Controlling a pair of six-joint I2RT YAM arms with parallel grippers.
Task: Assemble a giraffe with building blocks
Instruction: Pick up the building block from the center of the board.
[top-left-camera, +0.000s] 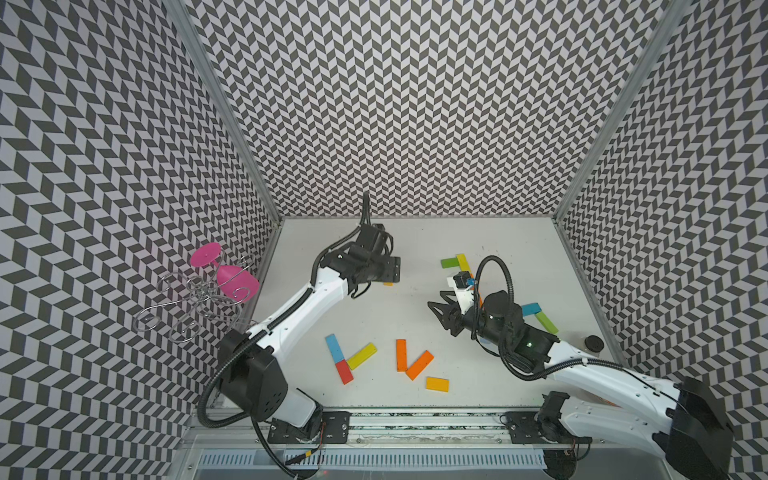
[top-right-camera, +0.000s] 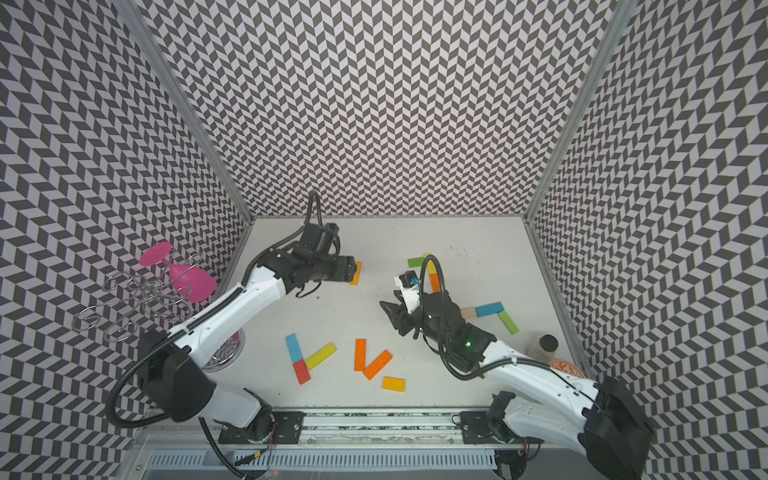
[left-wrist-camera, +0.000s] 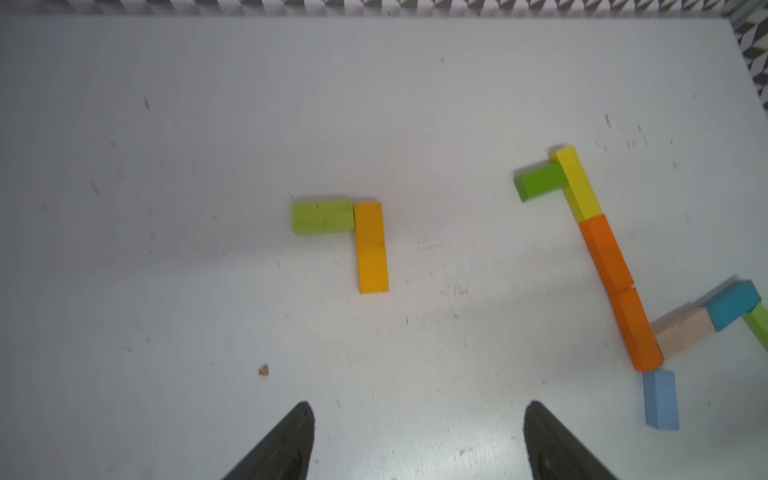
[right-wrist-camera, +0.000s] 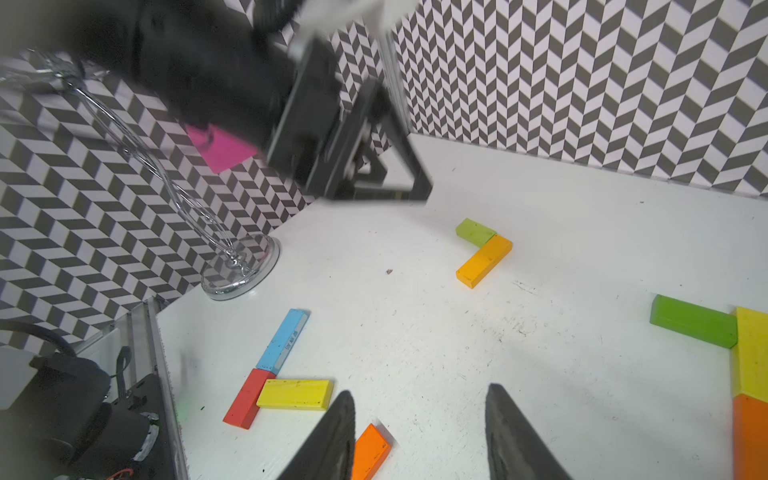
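White tabletop lies below the left gripper, spread and empty; amber block lies ahead of its fingertips. Right gripper: spread, empty.

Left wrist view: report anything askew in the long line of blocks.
The line bends: the orange block touching the yellow block and the next orange block meet at a slight angle, with a small wedge gap at their joint.
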